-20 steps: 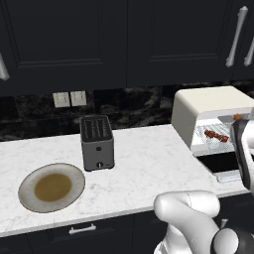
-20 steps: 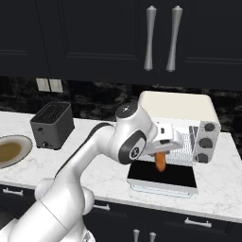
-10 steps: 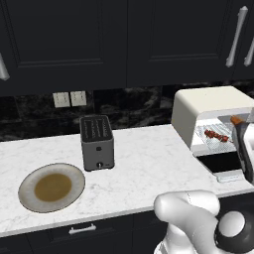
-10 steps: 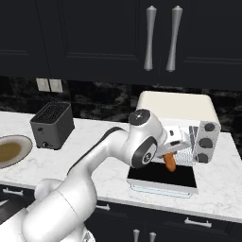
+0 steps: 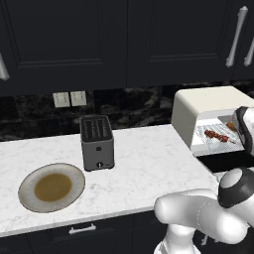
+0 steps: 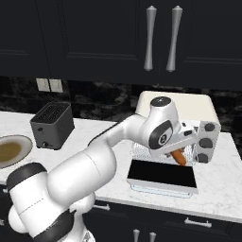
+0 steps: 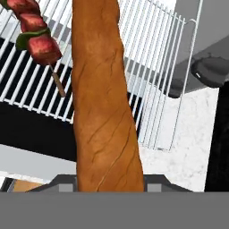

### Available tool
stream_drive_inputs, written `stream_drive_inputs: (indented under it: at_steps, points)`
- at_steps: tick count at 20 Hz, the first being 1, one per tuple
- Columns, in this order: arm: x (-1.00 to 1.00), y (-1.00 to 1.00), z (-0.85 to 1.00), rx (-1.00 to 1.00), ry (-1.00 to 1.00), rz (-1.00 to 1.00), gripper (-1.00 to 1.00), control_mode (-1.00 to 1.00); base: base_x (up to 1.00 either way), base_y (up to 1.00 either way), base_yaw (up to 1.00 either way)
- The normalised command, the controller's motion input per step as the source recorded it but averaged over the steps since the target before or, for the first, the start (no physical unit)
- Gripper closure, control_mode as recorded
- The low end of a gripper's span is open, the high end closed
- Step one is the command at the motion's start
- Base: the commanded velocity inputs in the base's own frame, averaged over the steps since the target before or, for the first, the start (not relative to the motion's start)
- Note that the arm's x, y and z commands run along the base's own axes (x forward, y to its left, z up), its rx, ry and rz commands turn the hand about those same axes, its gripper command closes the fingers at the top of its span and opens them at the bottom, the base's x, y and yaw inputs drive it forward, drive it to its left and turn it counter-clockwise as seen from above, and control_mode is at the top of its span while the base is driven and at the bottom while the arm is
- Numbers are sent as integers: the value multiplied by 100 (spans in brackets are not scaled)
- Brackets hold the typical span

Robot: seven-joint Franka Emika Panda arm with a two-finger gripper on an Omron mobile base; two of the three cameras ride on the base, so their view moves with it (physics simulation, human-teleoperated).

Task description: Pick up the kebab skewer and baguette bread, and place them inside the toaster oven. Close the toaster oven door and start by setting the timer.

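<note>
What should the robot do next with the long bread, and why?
Probably ease the baguette bread a bit farther in over the wire rack and then let go. The gripper holds it at the open toaster oven, above the dropped door, and the kebab skewer already lies on the rack beside it, so the bread is the last piece to go in.

We see the baguette (image 7: pixel 105 112) as matt orange-brown crust with fine cracks, the rack (image 7: pixel 147 58) as thin bright metal wire, and the skewer (image 7: pixel 38 42) as dull red meat. The table (image 5: pixel 144 168) looks like polished white marble; the toaster (image 5: pixel 97 142) is matt grey.
</note>
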Motion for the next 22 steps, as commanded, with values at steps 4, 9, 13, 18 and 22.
stream_drive_inputs:
  at_steps: [4, 9, 13, 18, 22]
  points:
    - [11, -7, -14, 22, 15, 0, 100, -100, 0, 0, 0]
    - [14, -7, -43, 19, 5, 0, 100, -100, 0, 0, 0]
    - [41, -38, -6, 12, 0, 0, 100, -100, 0, 0, 0]
    - [20, -26, -10, 2, 0, 0, 100, -100, 0, 0, 0]
    - [17, 0, -31, 0, 0, 0, 100, -100, 0, 0, 0]
